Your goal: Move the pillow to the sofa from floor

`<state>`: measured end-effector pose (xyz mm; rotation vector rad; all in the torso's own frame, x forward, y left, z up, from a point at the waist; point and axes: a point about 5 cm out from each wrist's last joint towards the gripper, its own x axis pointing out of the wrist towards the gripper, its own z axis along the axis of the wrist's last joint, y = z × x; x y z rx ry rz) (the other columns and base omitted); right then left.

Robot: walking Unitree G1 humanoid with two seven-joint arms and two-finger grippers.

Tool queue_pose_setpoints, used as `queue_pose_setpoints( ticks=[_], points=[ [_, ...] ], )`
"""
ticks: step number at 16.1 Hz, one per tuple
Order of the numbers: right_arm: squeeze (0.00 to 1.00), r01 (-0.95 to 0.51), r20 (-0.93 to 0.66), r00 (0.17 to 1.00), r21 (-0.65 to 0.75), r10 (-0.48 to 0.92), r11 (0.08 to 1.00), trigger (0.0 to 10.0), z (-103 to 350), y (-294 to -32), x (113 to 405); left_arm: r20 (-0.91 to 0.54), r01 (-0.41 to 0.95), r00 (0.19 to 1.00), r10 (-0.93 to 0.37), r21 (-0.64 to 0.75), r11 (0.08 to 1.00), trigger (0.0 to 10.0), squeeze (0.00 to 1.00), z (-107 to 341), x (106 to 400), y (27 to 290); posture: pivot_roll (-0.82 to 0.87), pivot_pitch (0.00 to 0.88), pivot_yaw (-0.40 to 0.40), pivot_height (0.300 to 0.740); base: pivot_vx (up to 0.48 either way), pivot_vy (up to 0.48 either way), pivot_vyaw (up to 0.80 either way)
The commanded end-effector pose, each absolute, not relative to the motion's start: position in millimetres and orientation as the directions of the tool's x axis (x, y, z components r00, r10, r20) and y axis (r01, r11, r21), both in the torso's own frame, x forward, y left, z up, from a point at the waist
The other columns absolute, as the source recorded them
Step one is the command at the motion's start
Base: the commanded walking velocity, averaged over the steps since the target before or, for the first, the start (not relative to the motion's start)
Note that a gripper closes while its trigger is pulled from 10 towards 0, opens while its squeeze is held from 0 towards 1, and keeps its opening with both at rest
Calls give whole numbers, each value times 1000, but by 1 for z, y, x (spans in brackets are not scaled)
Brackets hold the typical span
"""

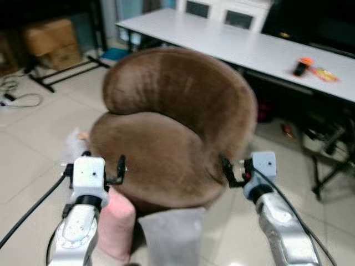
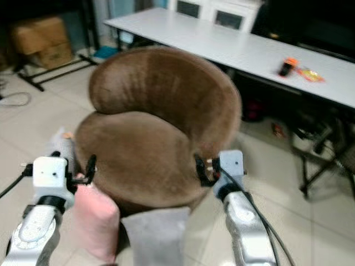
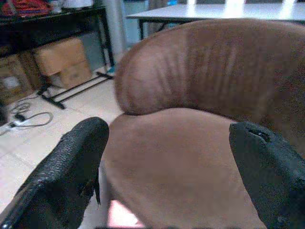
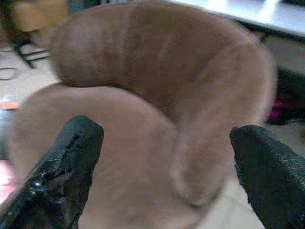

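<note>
A pink pillow [image 1: 117, 221] stands on the tiled floor against the front left of the brown round sofa chair [image 1: 166, 138]. My left gripper [image 1: 102, 165] hovers just above the pillow's top, at the seat's front left edge, open and empty; the left wrist view shows its fingers [image 3: 71, 162] wide apart with a bit of pink pillow [image 3: 121, 217] below. My right gripper [image 1: 237, 172] is open at the seat's front right edge, with nothing between its fingers [image 4: 71, 162]. A grey cushion-like thing [image 1: 172, 235] lies in front of the sofa between my arms.
A long white table [image 1: 233, 44] stands behind the sofa, with an orange and black item [image 1: 302, 65] on it. Cardboard boxes [image 1: 52, 41] and a black rack sit at the far left. Cables [image 1: 16, 100] lie on the floor. Black stand legs [image 1: 330, 172] are at the right.
</note>
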<state>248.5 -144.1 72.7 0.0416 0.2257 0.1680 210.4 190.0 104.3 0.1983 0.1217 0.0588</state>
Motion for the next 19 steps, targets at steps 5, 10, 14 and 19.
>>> queue_pose_setpoints(
  ticks=[5, 10, 14, 19],
  points=[
    [0, -124, -224, 965, 69, 136, 990, 10000, 72, -159, 246, -118, -23, 992, 51, 221, 975, 10000, 0, 101, 213, 189, 51, 0, -98, 710, 0, 0, 0],
    [0, -90, -236, 965, 103, 113, 991, 10000, 71, -162, 245, -142, -30, 988, 61, 208, 978, 10000, 0, 94, 211, 193, 50, 0, -96, 665, 0, 0, 0],
    [0, -74, -339, 932, 170, 129, 983, 10000, 59, -162, 242, -143, 36, 990, 1, 261, 965, 10000, 0, 90, 208, 189, 45, 0, -88, 630, 0, 0, 0],
    [0, -77, -344, 930, 164, 130, 984, 10000, 62, -162, 238, -132, 110, 988, -79, 254, 961, 10000, 0, 92, 205, 180, 32, 0, -47, 615, 0, 0, 0]
  ],
)
